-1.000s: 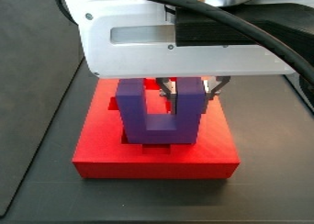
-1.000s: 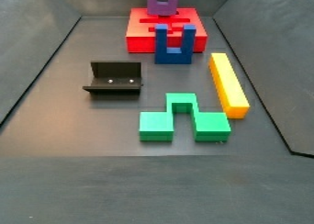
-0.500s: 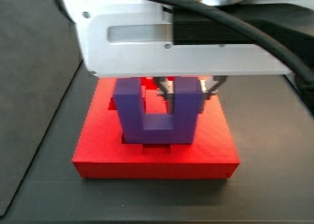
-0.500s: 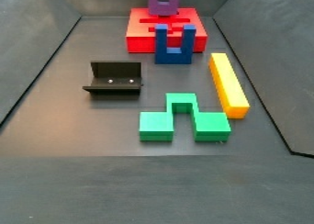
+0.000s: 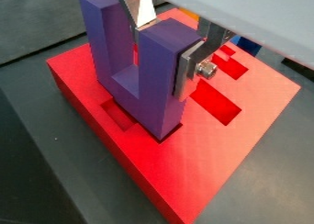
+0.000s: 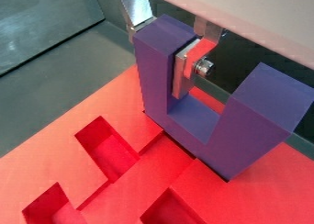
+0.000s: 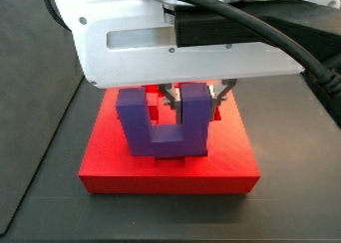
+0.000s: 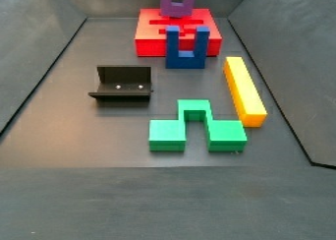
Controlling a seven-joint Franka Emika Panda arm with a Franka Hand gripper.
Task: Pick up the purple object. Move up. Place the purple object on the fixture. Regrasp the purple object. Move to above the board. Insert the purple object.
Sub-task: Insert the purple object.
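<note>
The purple object (image 7: 163,122) is a fat U shape with its two prongs pointing up; it sits in the middle of a side view, over the red board (image 7: 168,170); its base looks down at the board's top, but I cannot tell if it has gone into a hole yet. The gripper (image 5: 166,39) is clamped on one prong; in a wrist view a silver finger (image 6: 186,62) presses flat on the inside of that prong, and another finger shows at the prong's top. In a side view the big white gripper body fills the upper part of the frame, right above the block.

The board has sunken holes (image 6: 101,154) in its top, and some show empty beside the block. In a side view the board is at the top middle, with a dark blue block (image 8: 187,47) standing at its near edge. The fixture (image 8: 121,85) is at the middle left and has nothing on it; a green block (image 8: 195,126) lies at the lower middle, and a yellow bar (image 8: 243,89) lies to the right.

So I think picking up, using the fixture and grabbing again are done; the block is over the board; only pushing it in and letting go is left.
</note>
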